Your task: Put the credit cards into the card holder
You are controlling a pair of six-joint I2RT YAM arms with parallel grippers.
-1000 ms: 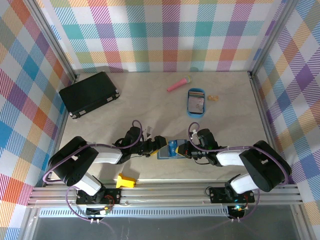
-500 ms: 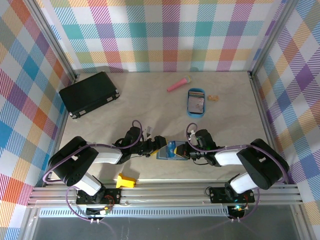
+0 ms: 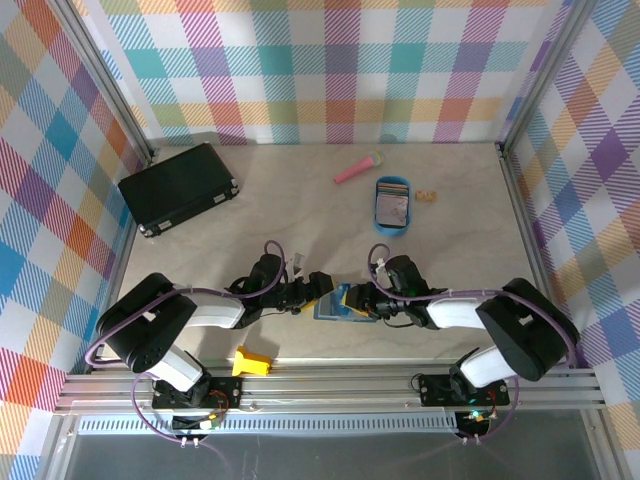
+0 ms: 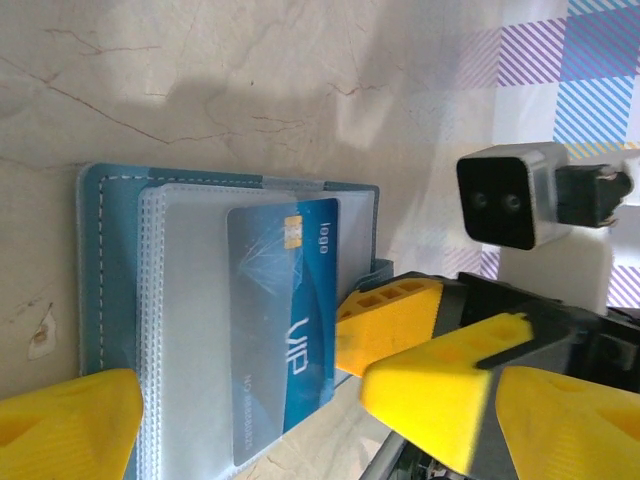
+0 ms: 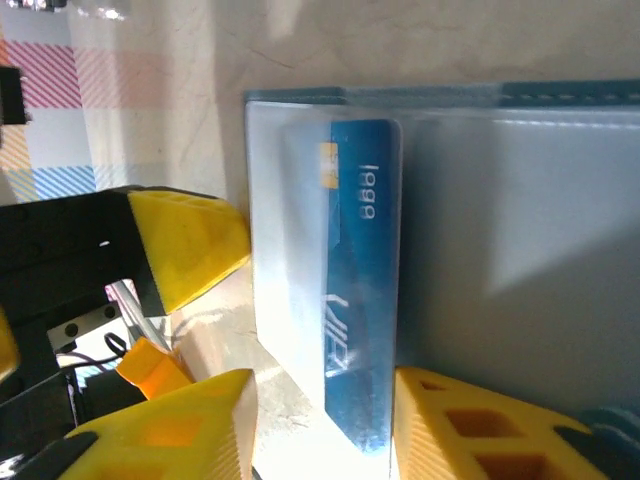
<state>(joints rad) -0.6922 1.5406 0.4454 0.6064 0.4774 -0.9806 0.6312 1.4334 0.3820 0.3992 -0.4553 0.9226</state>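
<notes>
**Top view.** The card holder (image 3: 328, 310) lies open at 6 o'clock on the desk (image 3: 280, 220), just ahead of the arm bases. The left end effector (image 3: 318, 288) meets it from 9 o'clock and the right end effector (image 3: 362, 298) from 3 o'clock. A blue card (image 3: 345, 295) rests on the holder between them. At 1 o'clock from the holder, well apart, a tray (image 3: 392, 181) contains flat grey items, judged to be the remaining cards (image 3: 392, 207). A black case (image 3: 178, 187) sits at 10 o'clock.

**Left wrist view.** The left end effector (image 4: 250, 395) is spread wide, with one finger on each side of the holder (image 4: 110, 250). It pinches nothing. The blue card (image 4: 285, 310) lies lengthwise over the clear pockets. A yellow finger (image 4: 390, 322) of the right end effector sits just beside the card at 3 o'clock.

**Right wrist view.** The right end effector (image 5: 320, 400) has its fingers parted. The near end of the blue card (image 5: 362, 260) lies in the gap, unclamped. The far end of the card appears frosted, as if under the clear pocket, and the near end at 6 o'clock looks uncovered.

**Progress.** One card is judged released and partly seated. It may need pushing fully home. The tray contents are yet to be transferred.
</notes>
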